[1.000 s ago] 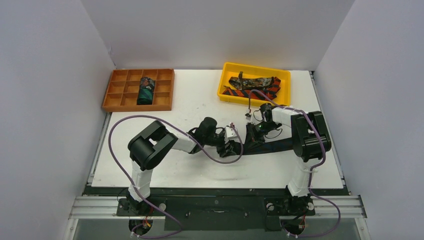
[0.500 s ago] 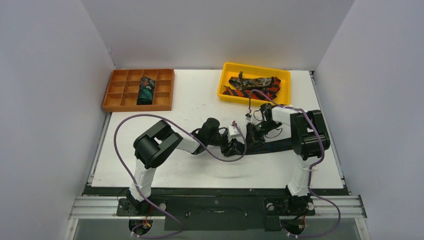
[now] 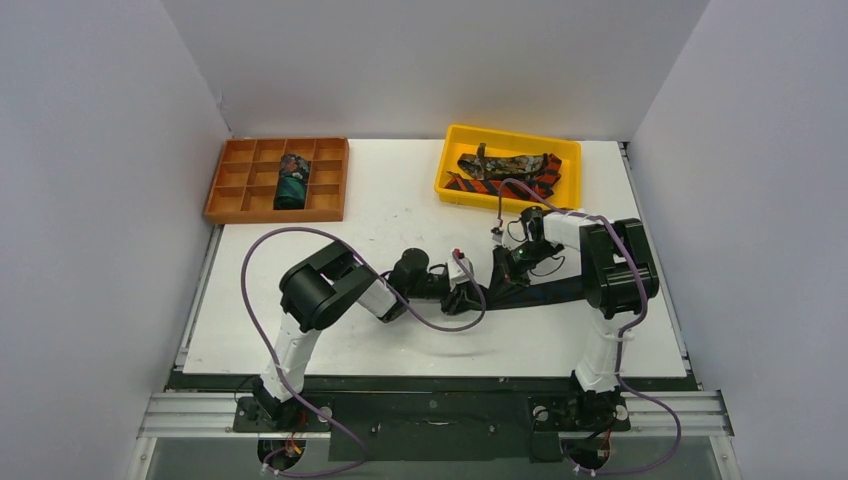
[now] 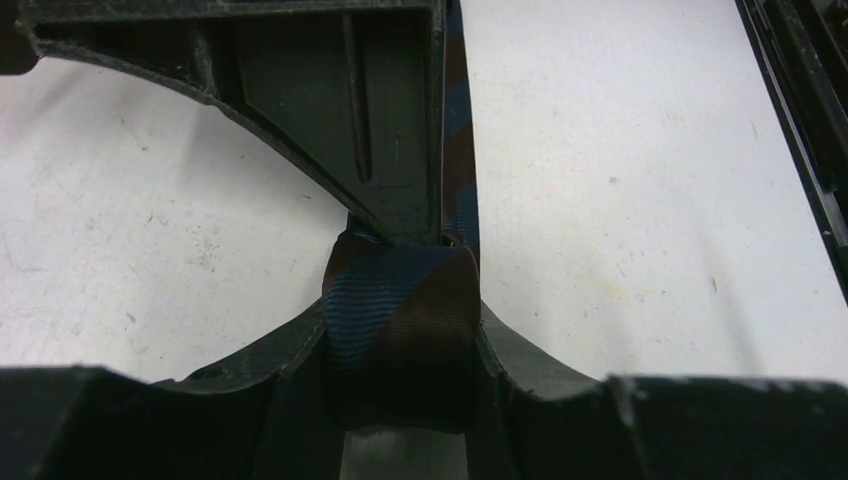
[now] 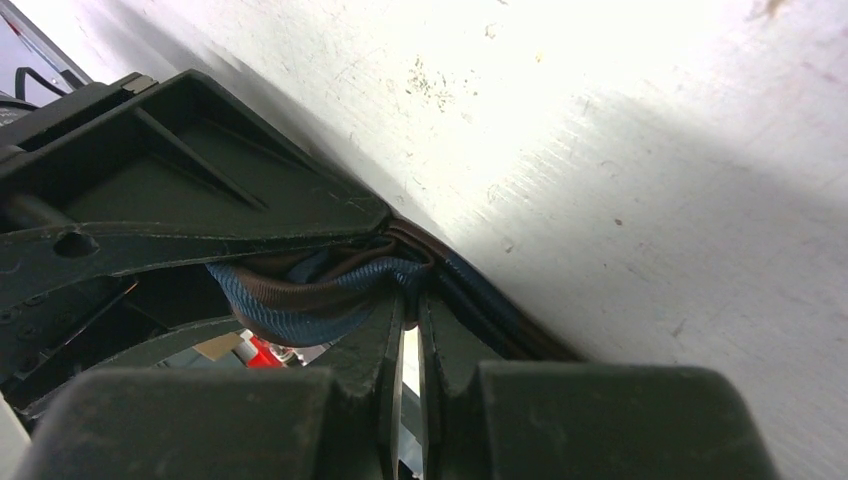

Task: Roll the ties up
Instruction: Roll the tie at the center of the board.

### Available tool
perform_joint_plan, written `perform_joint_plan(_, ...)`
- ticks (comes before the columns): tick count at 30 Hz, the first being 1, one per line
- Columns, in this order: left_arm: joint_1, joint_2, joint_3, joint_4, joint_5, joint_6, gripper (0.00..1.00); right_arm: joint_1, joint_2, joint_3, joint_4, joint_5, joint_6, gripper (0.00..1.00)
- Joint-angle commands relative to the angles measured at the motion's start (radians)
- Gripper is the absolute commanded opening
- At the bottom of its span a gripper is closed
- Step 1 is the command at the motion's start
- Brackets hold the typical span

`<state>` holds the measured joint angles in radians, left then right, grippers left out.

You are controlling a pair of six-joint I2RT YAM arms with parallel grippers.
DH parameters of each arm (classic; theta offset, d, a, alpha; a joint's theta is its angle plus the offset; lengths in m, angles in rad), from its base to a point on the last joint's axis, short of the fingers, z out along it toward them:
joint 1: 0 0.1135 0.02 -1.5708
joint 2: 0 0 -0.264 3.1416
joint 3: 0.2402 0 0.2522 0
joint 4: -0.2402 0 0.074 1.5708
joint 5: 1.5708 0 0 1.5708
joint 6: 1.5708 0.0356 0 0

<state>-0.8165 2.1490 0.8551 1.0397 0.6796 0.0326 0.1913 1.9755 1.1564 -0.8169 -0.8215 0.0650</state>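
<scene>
The navy-black tie (image 3: 545, 292) lies on the white table, running right from the two grippers. Its near end is wound into a small roll (image 4: 400, 320). My left gripper (image 4: 400, 345) is shut on that roll, also seen from above (image 3: 465, 296). My right gripper (image 5: 410, 295) is shut, pinching the tie's fabric (image 5: 300, 300) beside the roll; from above it is just right of the left one (image 3: 505, 270). A mottled brown tie (image 3: 505, 163) and a red-orange striped tie (image 3: 500, 186) lie in the yellow tray (image 3: 452, 150). A dark teal roll (image 3: 292, 180) sits in the orange divided tray (image 3: 235, 185).
The yellow tray stands at the back right, close behind my right arm. The orange tray stands at the back left. Purple cables (image 3: 250, 280) loop over both arms. The table's front edge (image 3: 430, 375) is near the arm bases.
My left arm has swung its elbow to the right and turned its wrist while holding the tie's end. The right gripper has stayed almost in place.
</scene>
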Motion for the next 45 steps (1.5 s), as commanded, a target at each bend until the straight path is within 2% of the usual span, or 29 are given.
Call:
perform_joint_plan(1, -0.037, 0.006, 0.065, -0.164, 0.004, 0.06, 0.28, 0.029, 0.057, -0.062, 0.128, 0.231, -0.045, 0.0)
perform_joint_plan(3, -0.035, -0.003, 0.109, -0.351, -0.028, 0.179, 0.21, 0.035, 0.047, -0.059, 0.13, 0.215, -0.041, 0.0)
perform_joint_plan(4, -0.035, -0.015, 0.137, -0.496, -0.043, 0.214, 0.18, 0.035, 0.04, -0.053, 0.13, 0.204, -0.04, 0.0)
perform_joint_plan(7, -0.023, -0.035, 0.197, -0.816, -0.118, 0.359, 0.14, 0.021, -0.017, -0.037, 0.095, 0.147, -0.054, 0.17)
perform_joint_plan(9, -0.012, -0.035, 0.235, -0.968, -0.152, 0.423, 0.13, -0.012, -0.073, -0.031, 0.058, 0.105, -0.068, 0.25)
perform_joint_plan(11, -0.007, -0.03, 0.266, -1.082, -0.188, 0.467, 0.12, -0.062, -0.143, -0.046, 0.023, 0.052, -0.08, 0.36)
perform_joint_plan(13, -0.005, -0.031, 0.284, -1.145, -0.208, 0.493, 0.12, -0.105, -0.205, -0.066, 0.013, 0.006, -0.078, 0.42)
perform_joint_plan(15, -0.006, -0.028, 0.298, -1.186, -0.225, 0.508, 0.12, -0.12, -0.245, -0.08, 0.023, -0.036, -0.069, 0.45)
perform_joint_plan(18, -0.018, -0.025, 0.314, -1.215, -0.238, 0.518, 0.12, -0.097, -0.26, -0.095, 0.095, -0.095, 0.035, 0.47)
perform_joint_plan(25, -0.031, -0.014, 0.352, -1.265, -0.24, 0.536, 0.12, -0.044, -0.203, -0.096, 0.219, -0.087, 0.111, 0.46)
perform_joint_plan(29, -0.032, -0.014, 0.356, -1.275, -0.244, 0.536, 0.12, -0.04, -0.164, -0.105, 0.227, -0.06, 0.106, 0.31)
perform_joint_plan(31, -0.032, -0.014, 0.355, -1.275, -0.246, 0.533, 0.13, -0.039, -0.163, -0.112, 0.203, -0.034, 0.078, 0.19)
perform_joint_plan(32, -0.032, -0.014, 0.354, -1.273, -0.247, 0.528, 0.13, -0.04, -0.166, -0.12, 0.188, -0.025, 0.07, 0.1)
perform_joint_plan(34, -0.031, -0.013, 0.353, -1.27, -0.246, 0.521, 0.13, -0.044, -0.166, -0.125, 0.16, 0.004, 0.041, 0.0)
perform_joint_plan(38, -0.03, -0.013, 0.35, -1.261, -0.243, 0.507, 0.14, -0.067, -0.155, -0.119, 0.092, 0.031, -0.026, 0.0)
perform_joint_plan(40, -0.03, -0.013, 0.344, -1.254, -0.24, 0.507, 0.14, -0.072, -0.151, -0.107, 0.054, 0.009, -0.053, 0.13)
perform_joint_plan(41, -0.03, -0.012, 0.345, -1.255, -0.241, 0.507, 0.14, -0.073, -0.157, -0.106, 0.048, -0.016, -0.056, 0.25)
perform_joint_plan(43, -0.03, -0.012, 0.345, -1.256, -0.241, 0.508, 0.14, -0.063, -0.165, -0.105, 0.05, -0.042, -0.056, 0.33)
perform_joint_plan(45, -0.03, -0.011, 0.346, -1.254, -0.24, 0.51, 0.14, -0.054, -0.167, -0.103, 0.059, -0.056, -0.051, 0.34)
